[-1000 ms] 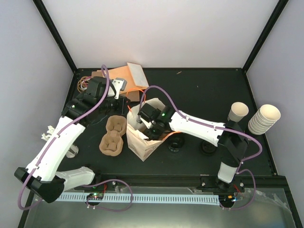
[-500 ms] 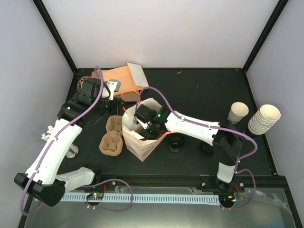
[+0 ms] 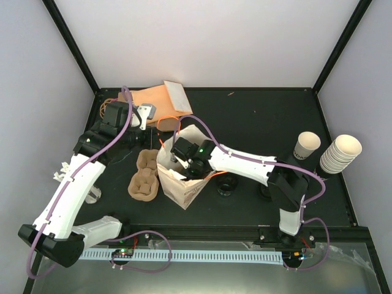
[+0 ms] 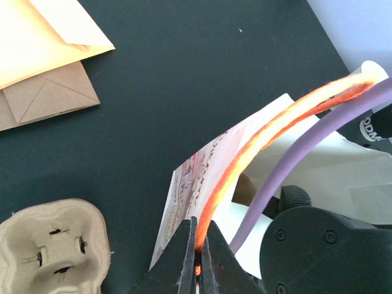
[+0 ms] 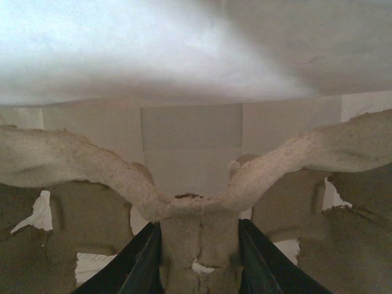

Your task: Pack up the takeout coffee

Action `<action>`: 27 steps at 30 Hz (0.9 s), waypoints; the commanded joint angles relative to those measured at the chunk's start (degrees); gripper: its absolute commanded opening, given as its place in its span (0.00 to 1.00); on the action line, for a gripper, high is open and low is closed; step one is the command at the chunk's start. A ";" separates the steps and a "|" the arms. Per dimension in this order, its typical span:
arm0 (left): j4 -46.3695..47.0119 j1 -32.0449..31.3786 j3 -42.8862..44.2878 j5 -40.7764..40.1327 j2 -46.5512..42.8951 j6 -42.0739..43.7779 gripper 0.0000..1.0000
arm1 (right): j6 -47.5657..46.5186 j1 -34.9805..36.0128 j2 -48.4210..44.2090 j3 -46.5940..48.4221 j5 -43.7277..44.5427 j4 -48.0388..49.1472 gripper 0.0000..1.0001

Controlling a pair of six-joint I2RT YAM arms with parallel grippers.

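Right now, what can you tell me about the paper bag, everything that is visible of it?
The paper bag is white paper with a reddish print on one side and orange cord handles. It stands open on the black table, beside a pulp cup carrier lying to its left. The left fingers pinch one orange handle, which bows in a loose arc. The right fingers are inside the bag, clamped on a second pulp carrier near its pale inner wall.

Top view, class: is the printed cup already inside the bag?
No, the cup stands at the far right beside the stack, well apart from the bag.
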 commanded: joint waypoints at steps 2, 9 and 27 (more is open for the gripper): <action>1.38 0.47 0.02 2.90 -1.15 0.62 0.02 | -1.17 0.40 2.09 0.59 0.53 0.31 0.33; 1.61 0.47 0.32 1.37 -1.42 0.86 0.01 | -1.68 0.41 2.52 -1.17 0.02 0.56 0.33; 1.82 0.47 -1.42 2.03 -2.72 1.74 0.01 | -1.40 0.39 4.87 -3.56 -2.34 2.49 0.33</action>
